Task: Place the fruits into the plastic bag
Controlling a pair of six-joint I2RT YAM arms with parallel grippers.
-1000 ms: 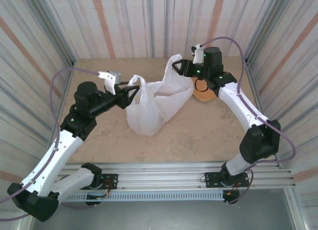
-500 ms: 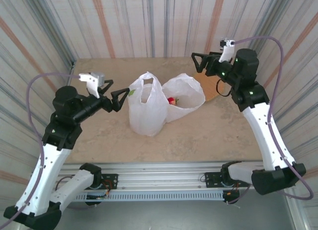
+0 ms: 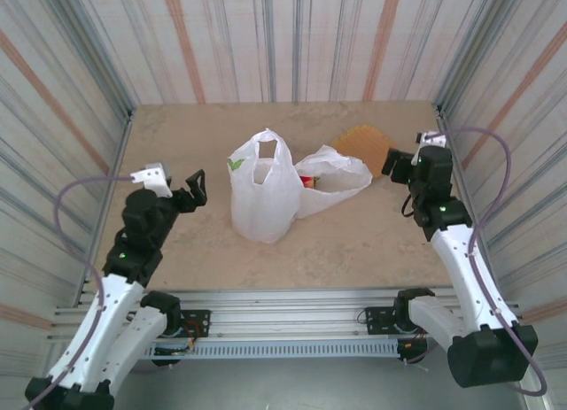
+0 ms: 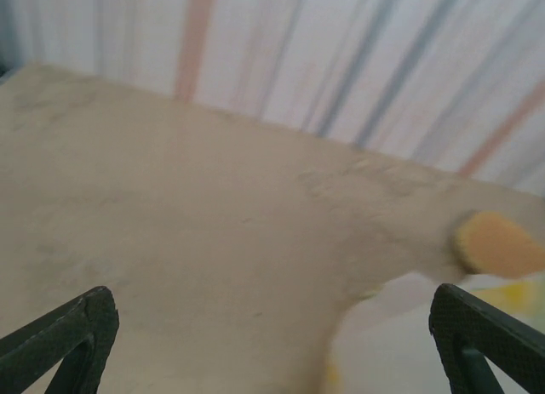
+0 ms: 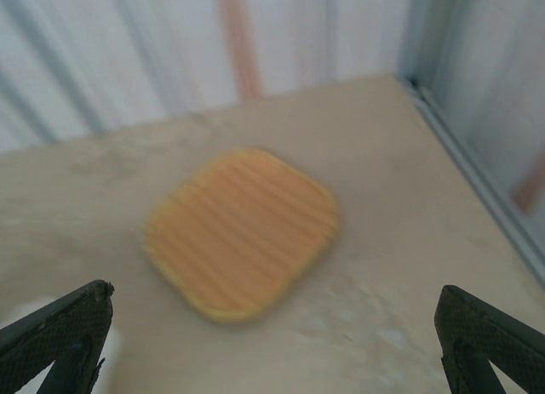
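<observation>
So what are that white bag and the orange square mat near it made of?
The bag looks like thin white plastic film with a slight sheen: it crumples into soft folds, slumps under its own weight and looks faintly see-through. The square mat seems woven or ribbed, perhaps straw or bamboo. It is matte tan-orange with parallel ridges and rounded corners, but the blur leaves the exact material open.

Overhead looks down; low wrist cameras look forward, perhaps sharing the tray (image 5: 243, 232).
</observation>
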